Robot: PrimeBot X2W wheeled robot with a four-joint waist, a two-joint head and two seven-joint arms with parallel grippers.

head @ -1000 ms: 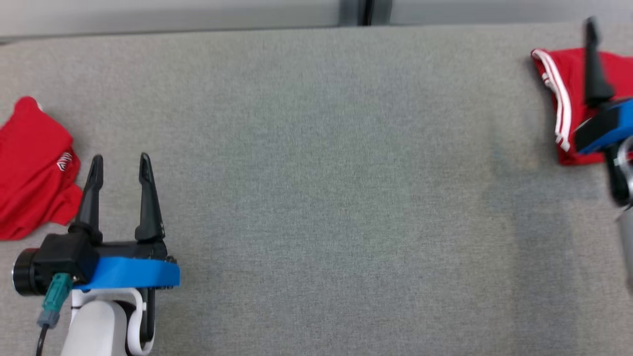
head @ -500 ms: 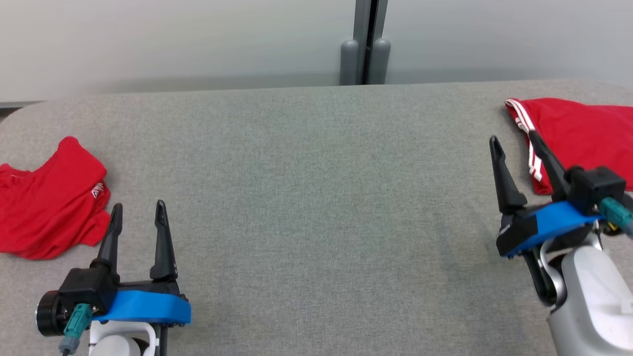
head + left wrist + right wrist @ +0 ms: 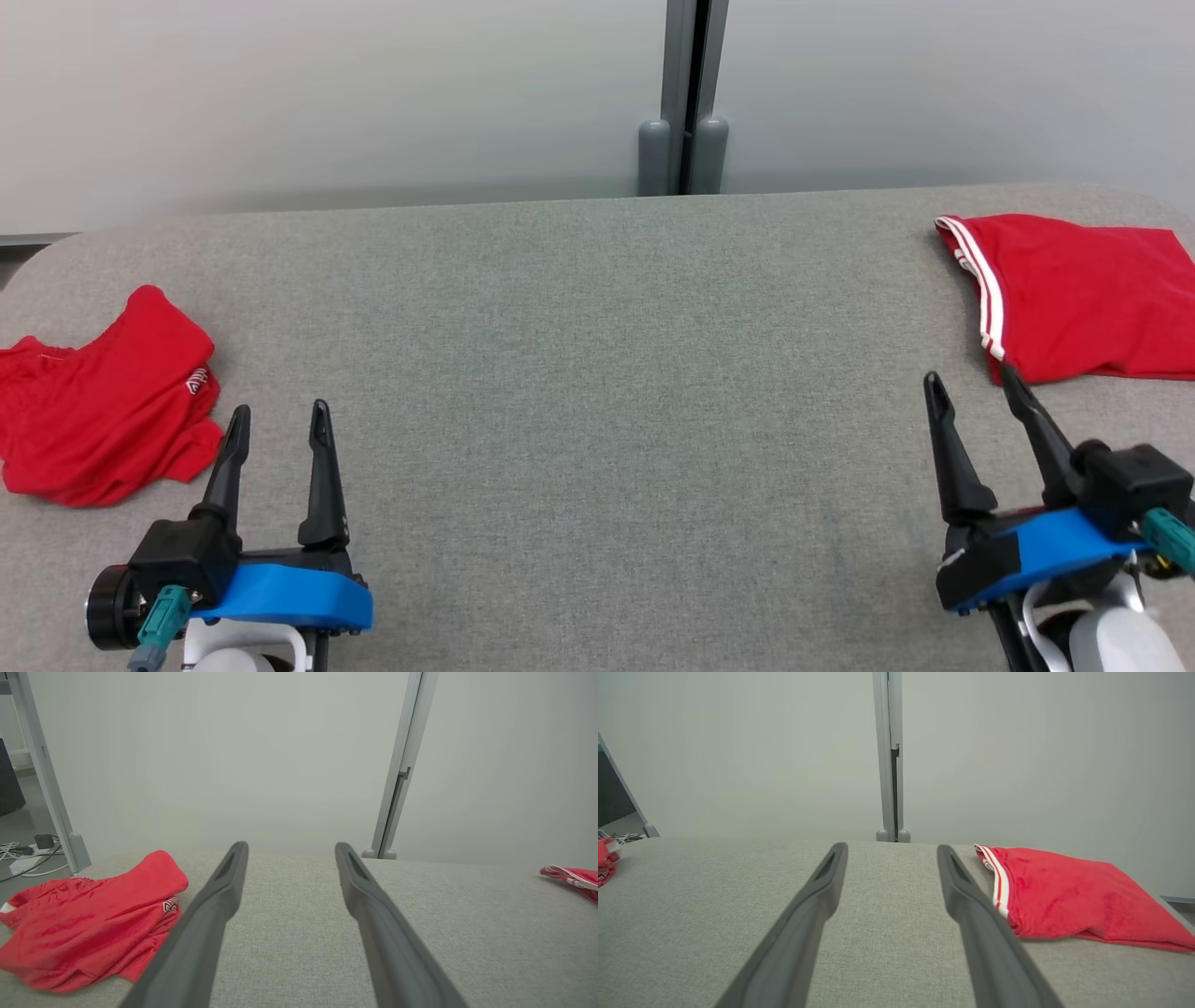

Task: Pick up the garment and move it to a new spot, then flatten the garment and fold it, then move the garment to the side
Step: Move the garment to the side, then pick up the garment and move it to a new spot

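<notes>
- Crumpled garment (image 3: 103, 401) (image 3: 88, 924): red, bunched up on the far L end of the table (image 3: 597, 373), close to the L edge; small white logo (image 3: 196, 380) on its R side; the R wrist view catches just a red sliver of it (image 3: 605, 858) at the L border
- Floor past the table's L end, L wrist view: white cables (image 3: 23, 856) beside a grey frame leg (image 3: 46, 779)
- L gripper (image 3: 280, 411) (image 3: 290, 847): near edge, L side, just R of the crumpled garment and not touching it; fingers spread moderately wide w/ nothing btwn them, pointing to the far side, held low over the cloth top; blue band (image 3: 280, 597) round its base
- Table mid: bare grey fabric btwn the two grippers, which sit well apart
- Grey post (image 3: 684, 93) (image 3: 402, 765) (image 3: 889, 756): upright behind the far edge, approx centre, against a pale wall
- R gripper (image 3: 969, 378) (image 3: 891, 847): near edge, R side; fingers also parted and gripping nothing, angled slightly L in the head view; blue band (image 3: 1055, 551) at its base
- Folded garment (image 3: 1083, 299) (image 3: 1064, 896) (image 3: 574, 879): red, lying flat in a neat rectangle at the far R of the table, running out of the head view's R border; white stripes (image 3: 980, 280) (image 3: 998, 882) along its L edge
- R gripper's R fingertip sits right at the folded garment's near-L corner in the head view; can't tell if it touches
</notes>
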